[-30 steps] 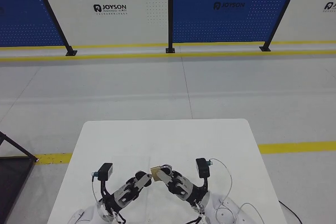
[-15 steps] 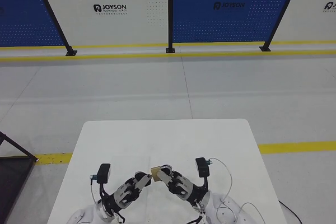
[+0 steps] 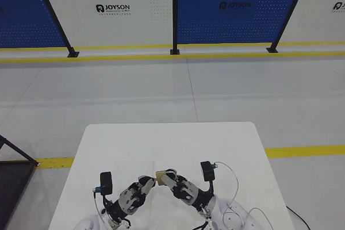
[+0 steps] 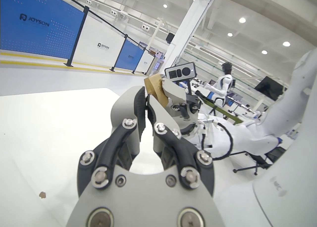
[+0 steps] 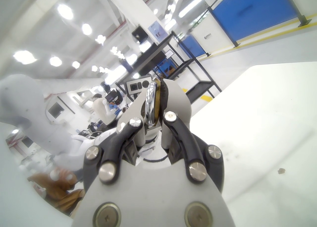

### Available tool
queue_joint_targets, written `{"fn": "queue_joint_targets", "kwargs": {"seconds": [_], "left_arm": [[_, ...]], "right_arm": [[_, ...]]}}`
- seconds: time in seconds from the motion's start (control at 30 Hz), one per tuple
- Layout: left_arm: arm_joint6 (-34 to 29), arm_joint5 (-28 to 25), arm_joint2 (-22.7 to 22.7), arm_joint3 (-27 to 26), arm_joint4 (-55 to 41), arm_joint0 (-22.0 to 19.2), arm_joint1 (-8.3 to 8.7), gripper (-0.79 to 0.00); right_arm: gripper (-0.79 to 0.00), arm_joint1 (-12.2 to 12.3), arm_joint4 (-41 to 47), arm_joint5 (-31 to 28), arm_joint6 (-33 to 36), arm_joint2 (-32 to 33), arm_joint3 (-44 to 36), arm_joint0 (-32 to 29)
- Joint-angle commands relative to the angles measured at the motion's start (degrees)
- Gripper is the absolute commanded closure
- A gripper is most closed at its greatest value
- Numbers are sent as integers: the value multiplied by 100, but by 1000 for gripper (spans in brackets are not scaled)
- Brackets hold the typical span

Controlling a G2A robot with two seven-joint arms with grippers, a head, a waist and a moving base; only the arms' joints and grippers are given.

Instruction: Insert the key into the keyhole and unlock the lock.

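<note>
Both arms: lower centre of the top view, angled inward above the table (image 3: pixel 218 146), tips meeting.
Left gripper (image 4: pixel 146 100): fingers pinched nearly together, tips at the lock (image 4: pixel 153 87); key hidden.
Right gripper (image 5: pixel 155 95): clamped on the lock's chrome shackle.
Lock: brass body between both tips.

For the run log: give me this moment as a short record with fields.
padlock: brass, held above the table
right gripper: shut on the padlock, shackle toward its wrist
left gripper: shut, tips at the padlock's body
key: hidden; cannot tell whether it sits between the left fingers
keyhole: cannot tell
crumb: small, brown, lying on the table
</note>
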Motion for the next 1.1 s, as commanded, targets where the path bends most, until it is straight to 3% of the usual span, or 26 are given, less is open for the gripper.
{"fn": "queue_joint_targets", "kwargs": {"seconds": [0.0, 0.47, 1.07], "left_arm": [[294, 176, 33, -12, 387, 18, -15, 0], [1786, 1015, 281, 89, 2047, 32, -45, 0], [2833, 2584, 593, 234, 3478, -20, -45, 0]], "right_arm": [[0, 1, 18, 0, 14, -3, -3, 0], [0, 9, 110, 40, 71, -3, 3, 23], [0, 33, 369, 26, 250, 21, -2, 39]]}}
